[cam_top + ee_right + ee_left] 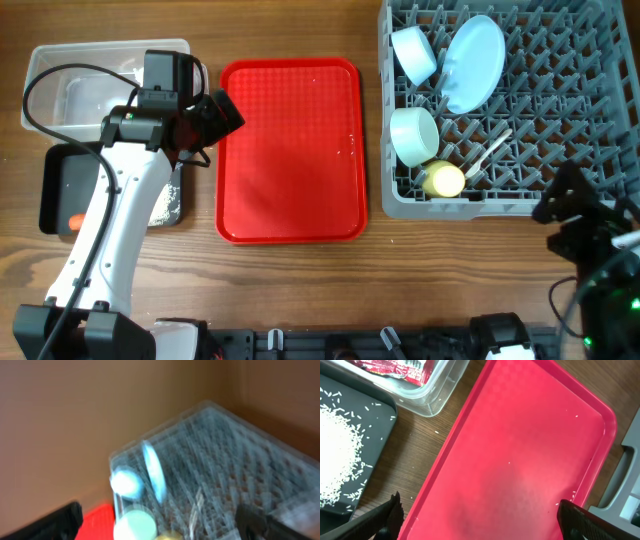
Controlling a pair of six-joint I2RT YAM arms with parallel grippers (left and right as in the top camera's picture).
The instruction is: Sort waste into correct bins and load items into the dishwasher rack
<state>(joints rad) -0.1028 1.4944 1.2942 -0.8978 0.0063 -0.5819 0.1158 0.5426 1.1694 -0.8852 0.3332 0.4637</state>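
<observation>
The red tray (pixel 290 150) at centre is lying bare, giving open passage above it. At 9 o'clock the left arm (pixel 110 220) is hanging over the black tray (pixel 62 180) and clear tub (pixel 70 95), blocking approach there. At 2 o'clock the dishwasher rack (pixel 570 120) is holding a plate (pixel 473 62) and bowls (pixel 413 133) along its 9 o'clock side, leaving its pegged 3 o'clock half open.

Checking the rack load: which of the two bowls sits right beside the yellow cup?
The pale green bowl; the pale blue bowl sits farther off, at the corner of the dishwasher rack.
</observation>
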